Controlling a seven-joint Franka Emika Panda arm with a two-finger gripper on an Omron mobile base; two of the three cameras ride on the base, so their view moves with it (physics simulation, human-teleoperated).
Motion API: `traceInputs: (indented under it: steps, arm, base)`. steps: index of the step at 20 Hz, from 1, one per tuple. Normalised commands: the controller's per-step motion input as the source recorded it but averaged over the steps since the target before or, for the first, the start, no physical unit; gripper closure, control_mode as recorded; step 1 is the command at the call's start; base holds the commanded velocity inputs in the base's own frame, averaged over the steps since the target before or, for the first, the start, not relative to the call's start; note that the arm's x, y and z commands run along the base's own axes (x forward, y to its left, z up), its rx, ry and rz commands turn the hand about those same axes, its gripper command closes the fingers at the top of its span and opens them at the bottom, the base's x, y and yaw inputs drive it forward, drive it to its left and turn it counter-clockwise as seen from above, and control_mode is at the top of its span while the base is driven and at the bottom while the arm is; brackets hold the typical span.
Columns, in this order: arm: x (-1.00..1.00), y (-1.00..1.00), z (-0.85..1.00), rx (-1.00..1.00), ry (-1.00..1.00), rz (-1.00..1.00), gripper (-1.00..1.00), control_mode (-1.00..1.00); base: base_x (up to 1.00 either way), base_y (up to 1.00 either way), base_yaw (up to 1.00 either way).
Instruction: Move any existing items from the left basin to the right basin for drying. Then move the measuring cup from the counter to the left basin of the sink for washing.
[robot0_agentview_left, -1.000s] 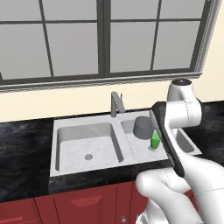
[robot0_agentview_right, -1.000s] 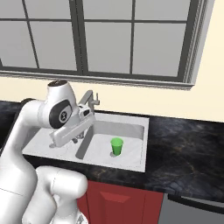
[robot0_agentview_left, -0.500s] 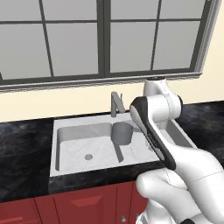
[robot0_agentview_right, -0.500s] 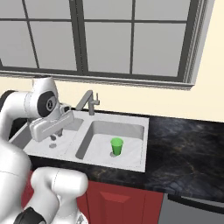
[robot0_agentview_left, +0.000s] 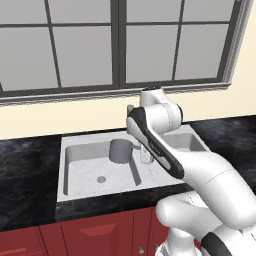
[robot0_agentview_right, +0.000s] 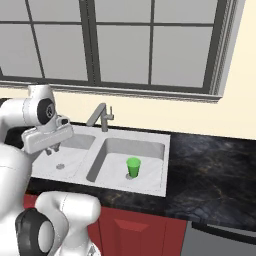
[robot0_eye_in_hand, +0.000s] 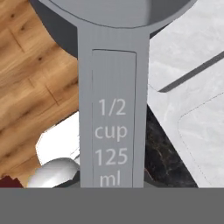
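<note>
Ahead of jaws: measuring cup (robot0_eye_in_hand: 113, 87) gripped by long handle, bowl (robot0_agentview_left: 120, 150) carried above left basin (robot0_agentview_left: 87, 172) for lowering into wash side. Green tumbler (robot0_agentview_right: 133, 167) parked off in right basin (robot0_agentview_right: 150, 150), drying.

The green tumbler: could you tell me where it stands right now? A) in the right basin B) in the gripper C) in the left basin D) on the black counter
A: the green tumbler stands upright on the floor of the right basin.
</note>
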Motion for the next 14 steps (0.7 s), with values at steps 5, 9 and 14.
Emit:
traceInputs:
  steps: [5,9,14]
  arm:
    - [0.29,0.24,-0.34,0.0,0.01,-0.14,1.0,-1.0]
    - [0.28,0.25,-0.34,0.0,0.04,-0.1,1.0,-1.0]
    - [0.16,0.28,-0.41,-0.01,0.1,-0.02,1.0,-1.0]
  base:
    - [0.0,0.0,0.0]
    - [0.0,0.0,0.0]
    - [0.0,0.0,0.0]
